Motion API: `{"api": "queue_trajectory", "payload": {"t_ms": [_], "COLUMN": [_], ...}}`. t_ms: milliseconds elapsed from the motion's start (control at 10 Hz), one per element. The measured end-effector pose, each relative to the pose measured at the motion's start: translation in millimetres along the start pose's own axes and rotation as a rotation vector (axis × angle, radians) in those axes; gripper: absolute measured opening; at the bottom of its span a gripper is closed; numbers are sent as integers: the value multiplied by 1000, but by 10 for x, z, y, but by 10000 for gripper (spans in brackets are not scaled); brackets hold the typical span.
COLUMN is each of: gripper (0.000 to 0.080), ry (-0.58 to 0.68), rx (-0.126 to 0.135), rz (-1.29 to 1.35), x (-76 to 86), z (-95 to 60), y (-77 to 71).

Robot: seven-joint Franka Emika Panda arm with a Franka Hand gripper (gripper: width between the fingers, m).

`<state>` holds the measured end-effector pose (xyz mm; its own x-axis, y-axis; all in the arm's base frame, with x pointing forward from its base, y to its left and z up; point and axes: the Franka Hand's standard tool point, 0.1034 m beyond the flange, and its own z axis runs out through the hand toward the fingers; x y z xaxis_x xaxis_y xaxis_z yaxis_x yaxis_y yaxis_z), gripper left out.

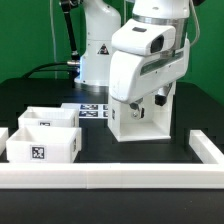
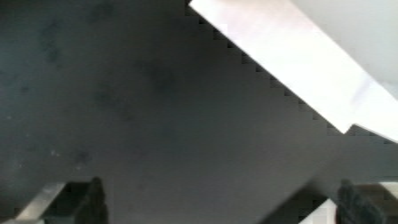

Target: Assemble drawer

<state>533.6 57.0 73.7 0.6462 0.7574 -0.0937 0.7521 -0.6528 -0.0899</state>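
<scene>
The tall boxy white housing point(image 1: 141, 124) stands on the black table right of centre, its open side facing the front. Two low white trays sit to the exterior view's left: one with a tag on its front point(image 1: 42, 146), the other behind it point(image 1: 50, 117). My gripper point(image 1: 146, 104) hangs in front of the housing, its fingers below the housing's top, and I cannot tell whether it touches. In the wrist view my gripper point(image 2: 217, 186) is open, its fingers point(image 2: 71, 202) wide apart with only dark table between them. A white slanted surface point(image 2: 294, 55), seemingly the housing, lies beyond them.
A long white rail point(image 1: 110, 178) runs along the table's front and turns back at the exterior view's right point(image 1: 205, 148). The marker board point(image 1: 92, 110) lies flat behind the trays. The robot's base point(image 1: 100, 45) stands at the back.
</scene>
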Motion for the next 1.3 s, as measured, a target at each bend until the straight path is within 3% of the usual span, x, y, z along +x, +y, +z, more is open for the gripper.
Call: {"api": "queue_trajectory", "payload": {"t_ms": [700, 900, 1200, 1300], "gripper": [650, 650, 650, 650], "ry": [7, 54, 77, 72], "rx": [-6, -27, -53, -47], "rz": [7, 41, 73, 82], "x": [-6, 19, -155, -204], "z": [-46, -282, -652, -678], "y": [30, 31, -170, -243]}}
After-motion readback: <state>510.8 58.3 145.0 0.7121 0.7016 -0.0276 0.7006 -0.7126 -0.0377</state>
